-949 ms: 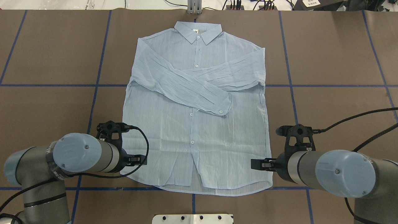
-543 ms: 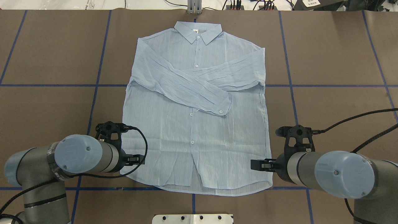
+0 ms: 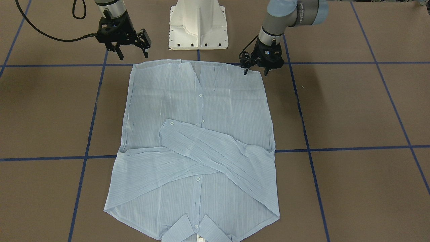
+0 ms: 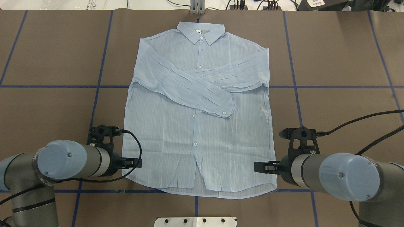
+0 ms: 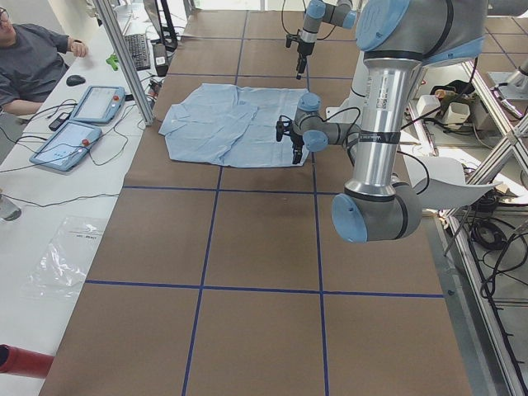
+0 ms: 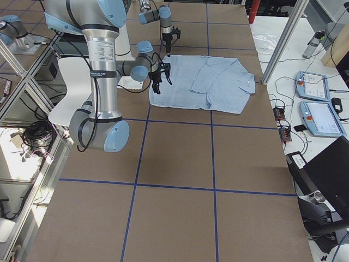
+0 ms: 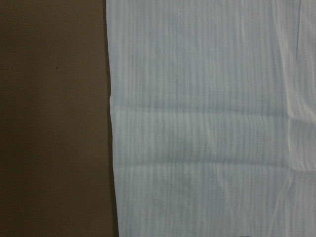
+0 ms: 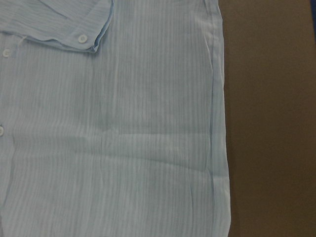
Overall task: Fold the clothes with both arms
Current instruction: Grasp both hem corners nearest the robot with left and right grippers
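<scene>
The light blue striped shirt [image 4: 197, 126] lies flat and front up on the brown table, collar [image 4: 201, 31] at the far side and hem toward me. Both sleeves are crossed over the chest, one buttoned cuff [image 4: 225, 110] on top. My left gripper [image 3: 256, 71] is open and points down, low over the hem's left corner; it also shows in the overhead view [image 4: 127, 163]. My right gripper [image 3: 133, 55] is open and empty, higher up by the hem's right corner [image 4: 271, 167]. The wrist views show only the shirt's side edges [image 7: 197, 123] [image 8: 123, 148], no fingers.
The white pedestal base [image 3: 198, 25] stands just behind the hem. Blue tape lines [image 4: 94, 86] grid the brown table cover [image 4: 341, 56]. In the exterior left view an operator [image 5: 29, 62] sits at a side bench with two tablets [image 5: 70, 140].
My left arm has drawn outward to the left, so its gripper sits nearer the shirt's side edge. The right arm and the shirt have not moved.
</scene>
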Controlling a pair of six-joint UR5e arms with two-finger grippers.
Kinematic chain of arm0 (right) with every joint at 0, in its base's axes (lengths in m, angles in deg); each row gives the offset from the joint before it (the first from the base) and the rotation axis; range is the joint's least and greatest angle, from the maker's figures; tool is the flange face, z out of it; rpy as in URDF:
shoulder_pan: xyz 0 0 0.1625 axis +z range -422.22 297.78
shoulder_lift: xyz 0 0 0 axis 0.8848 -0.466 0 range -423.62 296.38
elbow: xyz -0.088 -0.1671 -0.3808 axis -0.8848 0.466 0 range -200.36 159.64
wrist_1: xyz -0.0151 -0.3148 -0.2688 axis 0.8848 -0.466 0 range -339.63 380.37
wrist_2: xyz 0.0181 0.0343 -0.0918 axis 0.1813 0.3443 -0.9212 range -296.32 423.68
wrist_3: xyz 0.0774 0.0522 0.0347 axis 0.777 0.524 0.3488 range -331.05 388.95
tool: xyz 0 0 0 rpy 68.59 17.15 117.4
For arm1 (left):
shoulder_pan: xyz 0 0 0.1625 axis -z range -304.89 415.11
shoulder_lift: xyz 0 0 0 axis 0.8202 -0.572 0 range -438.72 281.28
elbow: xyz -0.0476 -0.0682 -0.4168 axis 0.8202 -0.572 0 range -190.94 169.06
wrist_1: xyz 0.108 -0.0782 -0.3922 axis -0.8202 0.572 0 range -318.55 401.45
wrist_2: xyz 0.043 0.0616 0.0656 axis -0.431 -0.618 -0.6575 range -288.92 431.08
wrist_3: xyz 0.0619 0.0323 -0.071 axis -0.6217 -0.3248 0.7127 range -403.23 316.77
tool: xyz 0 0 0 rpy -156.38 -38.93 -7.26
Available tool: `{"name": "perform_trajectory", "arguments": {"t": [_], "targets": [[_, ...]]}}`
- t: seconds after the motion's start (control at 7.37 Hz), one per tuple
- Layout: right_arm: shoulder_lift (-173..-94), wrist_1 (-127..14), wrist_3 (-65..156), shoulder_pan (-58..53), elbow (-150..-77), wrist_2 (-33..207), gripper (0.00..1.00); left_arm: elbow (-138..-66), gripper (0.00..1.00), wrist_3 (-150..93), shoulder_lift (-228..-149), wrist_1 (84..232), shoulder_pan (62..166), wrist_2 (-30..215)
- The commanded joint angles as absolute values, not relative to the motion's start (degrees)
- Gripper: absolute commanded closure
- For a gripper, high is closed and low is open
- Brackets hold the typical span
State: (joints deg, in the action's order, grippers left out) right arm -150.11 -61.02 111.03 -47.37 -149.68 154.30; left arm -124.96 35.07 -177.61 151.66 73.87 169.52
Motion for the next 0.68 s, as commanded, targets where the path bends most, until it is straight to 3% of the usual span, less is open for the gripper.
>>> {"name": "perform_trajectory", "arguments": {"t": [0.0,0.27,0.54], "targets": [[-150.0,-61.0,111.0,-47.4,-149.6,154.3,0.0,-123.8,0.22,36.6,-177.4,152.7,73.7,169.6],[-150.1,-61.0,110.9,-47.4,-149.6,154.3,0.0,-121.2,0.26,37.5,-177.9,154.3,73.5,169.6],[-150.1,-61.0,111.0,-47.4,-149.6,154.3,0.0,-121.2,0.37,37.6,-178.0,154.4,73.5,169.7]]}}
